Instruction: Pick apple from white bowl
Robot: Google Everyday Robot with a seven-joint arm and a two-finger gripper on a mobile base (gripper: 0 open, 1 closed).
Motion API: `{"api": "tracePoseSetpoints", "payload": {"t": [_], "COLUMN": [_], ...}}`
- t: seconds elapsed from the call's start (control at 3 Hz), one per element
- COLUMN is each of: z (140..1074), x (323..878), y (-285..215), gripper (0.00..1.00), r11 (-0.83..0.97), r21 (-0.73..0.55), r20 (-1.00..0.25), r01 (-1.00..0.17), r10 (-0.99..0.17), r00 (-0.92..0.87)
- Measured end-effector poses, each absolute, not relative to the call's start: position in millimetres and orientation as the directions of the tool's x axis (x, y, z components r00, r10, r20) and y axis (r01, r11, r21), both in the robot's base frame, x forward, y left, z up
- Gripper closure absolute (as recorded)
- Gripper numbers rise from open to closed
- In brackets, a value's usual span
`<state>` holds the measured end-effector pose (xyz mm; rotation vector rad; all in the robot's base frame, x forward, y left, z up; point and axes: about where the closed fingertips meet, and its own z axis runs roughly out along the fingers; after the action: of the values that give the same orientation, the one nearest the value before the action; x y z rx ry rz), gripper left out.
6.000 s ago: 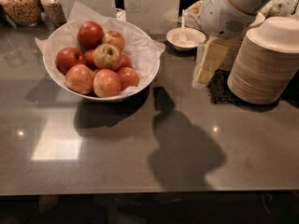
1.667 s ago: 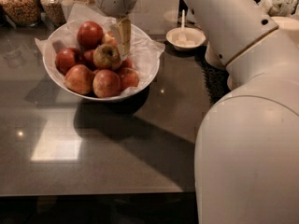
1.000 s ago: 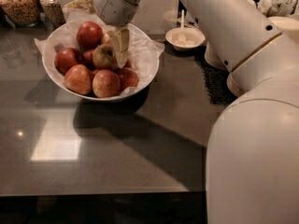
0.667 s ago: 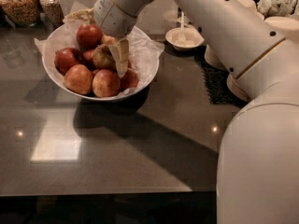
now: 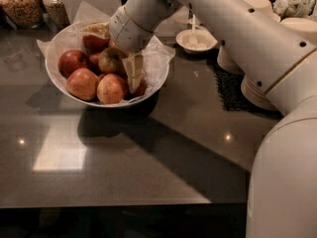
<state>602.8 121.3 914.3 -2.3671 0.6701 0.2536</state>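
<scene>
The white bowl [image 5: 62, 81], lined with crinkled white paper, stands at the back left of the dark table. The yellow-green apple [image 5: 110, 60] lies near its middle among several red apples. My gripper [image 5: 117, 52] reaches down into the bowl from the upper right and is open. One beige finger [image 5: 133, 72] hangs just right of the apple, close against it. The other beige finger [image 5: 97, 29] sits up and to the left, over a red apple. The apple rests in the bowl between them.
A small white bowl with a spoon [image 5: 197, 38] stands right of the big bowl. Stacks of beige disposable bowls [image 5: 257, 86] on a black mat [image 5: 230, 90] stand at the right. Two glass jars [image 5: 22, 4] stand at the back left. My arm crosses the right side.
My gripper has come from the right side of the table to the bowl and lowered into it. It now straddles the yellow-green apple. The apples have not moved.
</scene>
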Motion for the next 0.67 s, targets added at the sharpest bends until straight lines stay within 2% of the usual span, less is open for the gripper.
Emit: {"api": "tracePoseSetpoints", "payload": {"t": [0.33, 0.67], "z": [914, 919], "x": [603, 639], "y": [121, 96], "gripper": [0.0, 0.0], "r11": [-0.654, -0.694], "r21": [-0.544, -0.529], "r20": [-0.343, -0.279], "r01": [-0.526, -0.488], "r10": [-0.399, -0.401], "r00": [0.85, 0.873]}}
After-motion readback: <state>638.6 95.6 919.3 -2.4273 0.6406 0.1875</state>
